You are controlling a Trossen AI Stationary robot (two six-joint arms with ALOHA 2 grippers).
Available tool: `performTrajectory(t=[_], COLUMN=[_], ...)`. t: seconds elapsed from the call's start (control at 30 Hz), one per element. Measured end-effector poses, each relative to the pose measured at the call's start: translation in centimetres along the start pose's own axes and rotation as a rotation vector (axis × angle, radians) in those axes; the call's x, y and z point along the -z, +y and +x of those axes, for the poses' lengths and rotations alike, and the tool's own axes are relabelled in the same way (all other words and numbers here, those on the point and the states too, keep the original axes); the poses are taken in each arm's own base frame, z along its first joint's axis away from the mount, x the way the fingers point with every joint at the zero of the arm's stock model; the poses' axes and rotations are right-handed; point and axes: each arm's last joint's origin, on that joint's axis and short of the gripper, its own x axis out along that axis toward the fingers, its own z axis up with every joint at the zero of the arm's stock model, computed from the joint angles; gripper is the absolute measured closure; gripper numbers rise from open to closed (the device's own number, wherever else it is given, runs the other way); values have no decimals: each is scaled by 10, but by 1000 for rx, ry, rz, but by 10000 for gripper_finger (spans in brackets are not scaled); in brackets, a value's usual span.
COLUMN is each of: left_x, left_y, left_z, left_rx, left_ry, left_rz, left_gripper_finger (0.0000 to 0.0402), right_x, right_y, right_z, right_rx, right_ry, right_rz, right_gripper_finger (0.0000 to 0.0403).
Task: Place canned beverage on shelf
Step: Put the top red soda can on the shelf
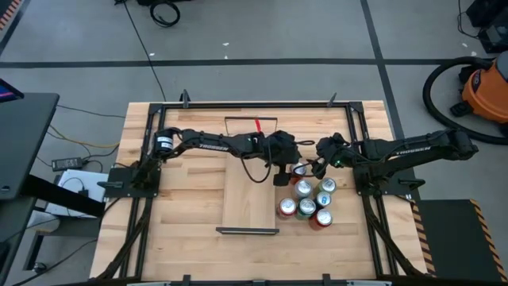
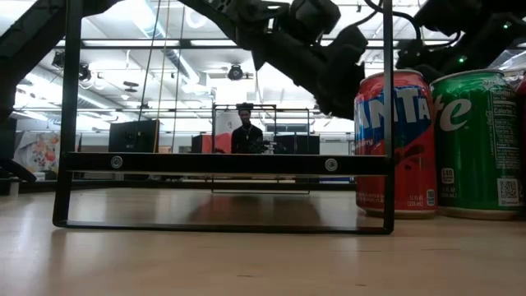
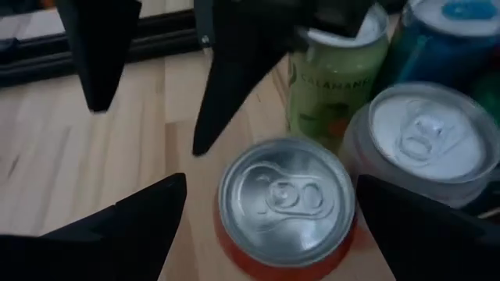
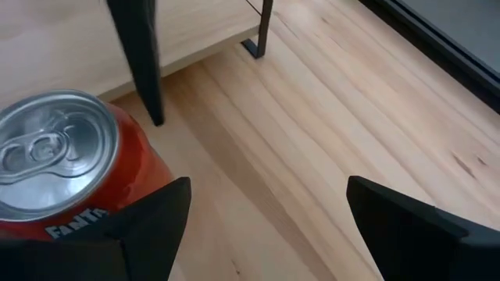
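Note:
A red-orange can with a silver top (image 3: pixel 285 199) stands upright on the table at the far end of a cluster of cans (image 1: pixel 313 202), right of the shelf (image 1: pixel 250 195). The shelf is a light-wood plank with a black frame at each short end. My left gripper (image 3: pixel 272 181) reaches in from the left and hangs open above this can, one finger on either side, with a gap to each. My right gripper (image 4: pixel 268 183) is open just right of it (image 1: pixel 319 159), with bare wood between its fingers. The red Fanta can (image 4: pixel 55 156) stands beside its one finger.
A green can (image 3: pixel 336 78), a silver-topped can (image 3: pixel 426 133) and a blue can (image 3: pixel 453 31) stand close in front of the red one. In the low view a red Fanta can (image 2: pixel 394 144) and a green can (image 2: pixel 477 144) stand beside the shelf's near frame (image 2: pixel 222 164). A person stands in the room beyond.

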Motion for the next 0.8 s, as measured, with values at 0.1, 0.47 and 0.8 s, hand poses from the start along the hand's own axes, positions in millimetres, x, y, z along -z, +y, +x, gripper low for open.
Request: performTrajectory(t=[0.1,0.47,0.8], left_x=[3,12,13], left_y=[3,2,2], left_z=[1,13,14], left_rx=[-1,51,53], left_ry=[10,1,7], left_rz=[-5,-11,-33], left_gripper_finger=[15,20,104], right_x=[0,-1,-1], right_y=[0,1,3], right_z=[0,-1,-2], right_rx=[6,-8,-16], right_ry=[-1,-18,-22], right_rz=[3,-14,-3], right_gripper_finger=[49,49,49])
